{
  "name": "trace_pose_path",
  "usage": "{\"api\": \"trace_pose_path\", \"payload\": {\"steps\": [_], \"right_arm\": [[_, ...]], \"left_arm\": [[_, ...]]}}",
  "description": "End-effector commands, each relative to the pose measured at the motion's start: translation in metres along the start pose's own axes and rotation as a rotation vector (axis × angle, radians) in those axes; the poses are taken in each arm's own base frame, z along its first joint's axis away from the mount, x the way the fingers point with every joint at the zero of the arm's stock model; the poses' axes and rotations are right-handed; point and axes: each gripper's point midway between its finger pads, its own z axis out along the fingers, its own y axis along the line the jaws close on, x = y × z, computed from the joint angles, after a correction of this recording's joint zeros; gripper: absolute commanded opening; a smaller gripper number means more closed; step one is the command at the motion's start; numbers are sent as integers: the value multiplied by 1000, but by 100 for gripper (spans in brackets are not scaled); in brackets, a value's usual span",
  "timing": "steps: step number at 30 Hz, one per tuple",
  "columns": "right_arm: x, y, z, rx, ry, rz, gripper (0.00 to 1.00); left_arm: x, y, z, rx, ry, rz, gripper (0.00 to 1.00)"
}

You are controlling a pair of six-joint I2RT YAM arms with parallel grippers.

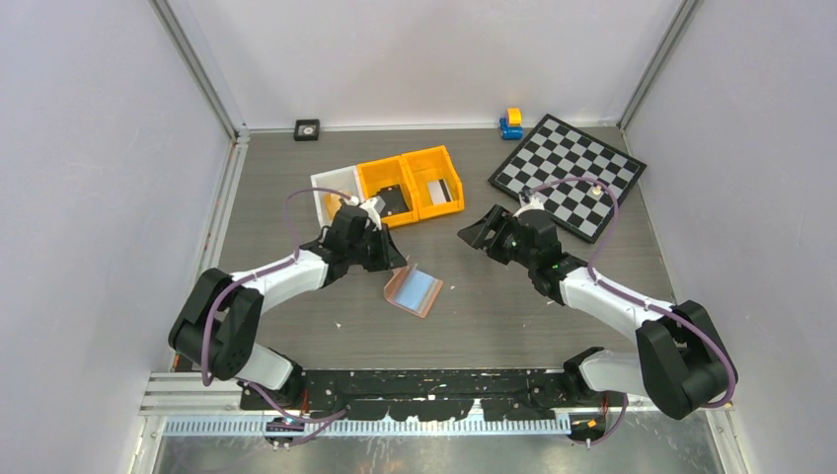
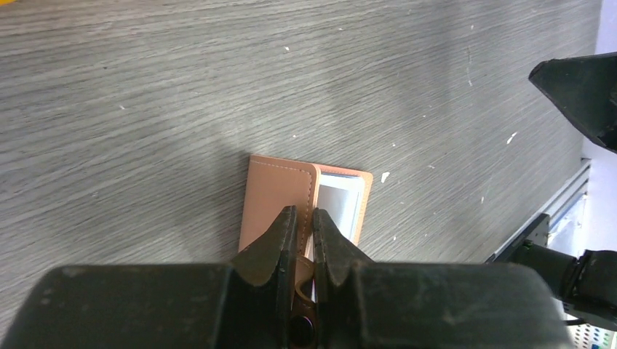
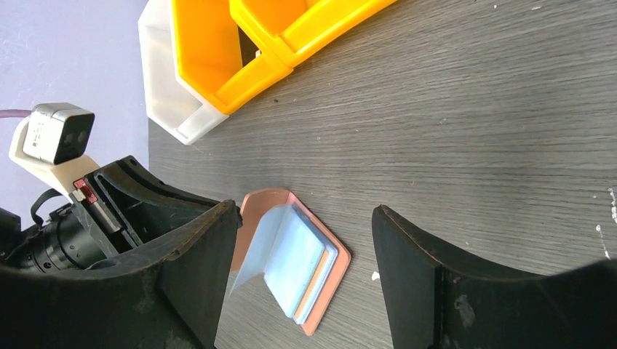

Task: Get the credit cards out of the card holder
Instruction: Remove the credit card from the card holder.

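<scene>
The tan-pink card holder [image 1: 399, 292] lies open at mid-table, one cover flat and the other lifted. My left gripper [image 1: 393, 265] is shut on the lifted cover's edge by the snap tab, seen close up in the left wrist view on the card holder [image 2: 273, 196] under that gripper [image 2: 304, 218]. Pale credit cards [image 3: 298, 262] sit stacked in the clear pockets, with an orange edge showing; a clear sleeve stands up beside them. My right gripper [image 1: 479, 232] hovers open to the right of the holder, its jaws wide with nothing between them, the card holder [image 3: 331, 280] framed below the gripper [image 3: 305, 211].
Two orange bins [image 1: 410, 188] and a white bin [image 1: 334, 193] stand behind the holder; one orange bin holds a black item [image 1: 393, 200]. A chessboard [image 1: 568, 173] lies at the back right, with a yellow-blue toy [image 1: 510, 122] and a small black square [image 1: 307, 129] by the back wall.
</scene>
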Motion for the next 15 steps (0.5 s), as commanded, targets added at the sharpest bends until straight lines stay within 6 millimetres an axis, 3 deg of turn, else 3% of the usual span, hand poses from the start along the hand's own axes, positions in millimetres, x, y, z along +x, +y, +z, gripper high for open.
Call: {"api": "trace_pose_path", "payload": {"steps": [1, 3, 5, 7, 10, 15], "right_arm": [[-5, 8, 1, -40, -17, -14, 72], [-1, 5, 1, -36, -2, -14, 72], [4, -1, 2, -12, 24, -26, 73], [9, -12, 1, 38, 42, -33, 73], [13, -12, 0, 37, 52, -34, 73], [15, -11, -1, 45, 53, -51, 72]], "left_arm": [[6, 18, -8, -100, 43, 87, 3], [6, 27, -15, -159, 44, 101, 6], [7, 28, -19, -165, 32, 97, 16], [5, 24, -24, -150, 11, 94, 34], [10, 25, -31, -152, 14, 97, 62], [24, 34, -46, -178, 23, 119, 80]]}}
